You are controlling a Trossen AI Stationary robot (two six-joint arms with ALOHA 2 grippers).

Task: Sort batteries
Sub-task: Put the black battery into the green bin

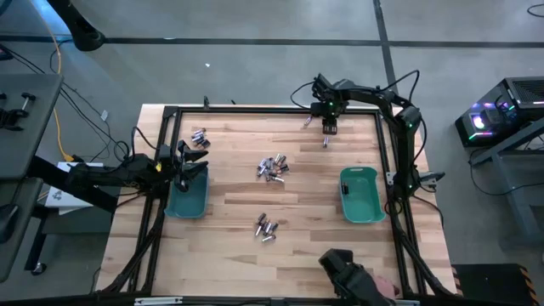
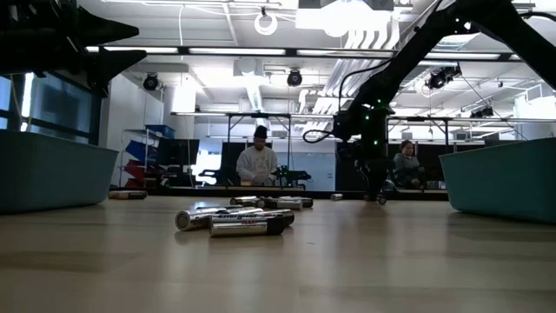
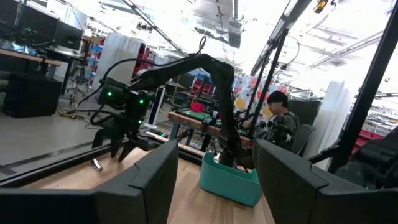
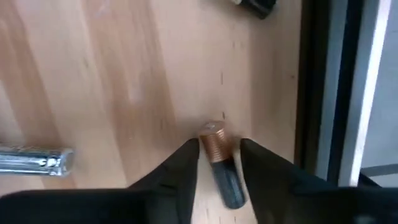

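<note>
Right gripper [image 4: 217, 163] is down at the far edge of the pale wooden surface [image 1: 238, 183], fingers closing on a dark copper-ended battery [image 4: 221, 168]. Left gripper [image 1: 189, 160] hangs over the left teal plastic bin [image 1: 187, 202], fingers apart. Loose silvery-grey batteries [image 1: 272, 167] lie mid-surface.

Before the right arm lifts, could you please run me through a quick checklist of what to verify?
1. Copper-ended battery between the right gripper fingers: ok.
2. Fingers fully closed on it: not yet.
3. Neighbouring silver battery apart from the fingers: ok.
4. Right bin free of arms above it: ok.
5. Left gripper parked open over the left bin, away from the right arm: ok.
6. Table frame close beside the gripper: not ok, lift straight.
</note>
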